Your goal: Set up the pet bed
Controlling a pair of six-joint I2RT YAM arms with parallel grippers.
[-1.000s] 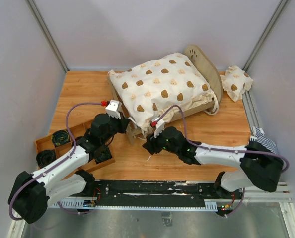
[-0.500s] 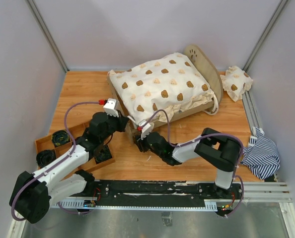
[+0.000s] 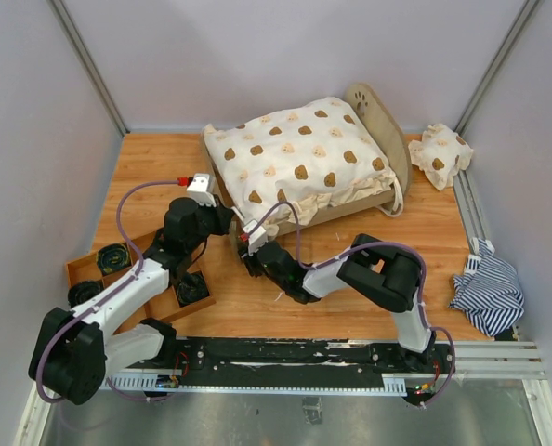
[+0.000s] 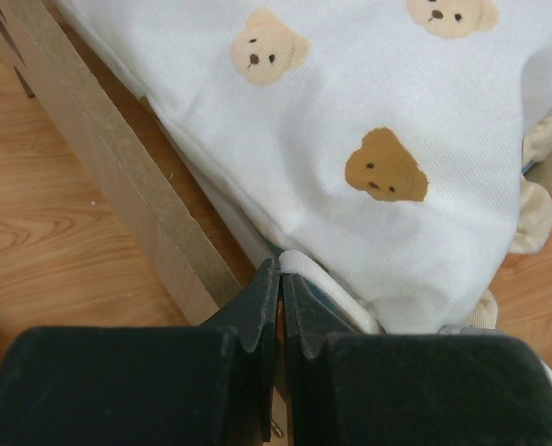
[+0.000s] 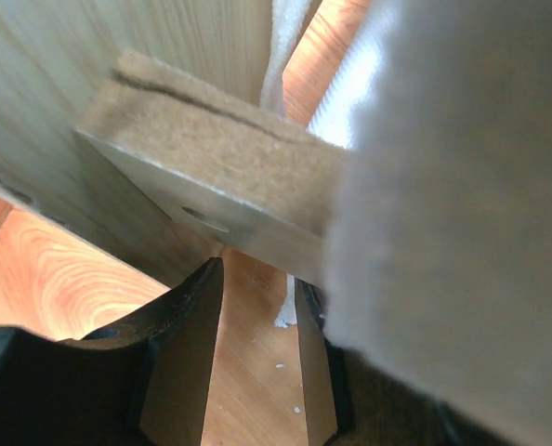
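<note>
pet bed (image 3: 382, 119), bear-print cover (image 3: 299, 158) (left gripper (image 4: 278, 275) closed)

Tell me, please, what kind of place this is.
Probably a robot test booth, not a home: plain grey walls with metal posts, a wooden tabletop, and a left arm and right arm bolted to a rail.

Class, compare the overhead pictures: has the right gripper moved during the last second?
Yes. The right gripper has moved left in the overhead view, ending closer to the wooden tray on the left.
</note>
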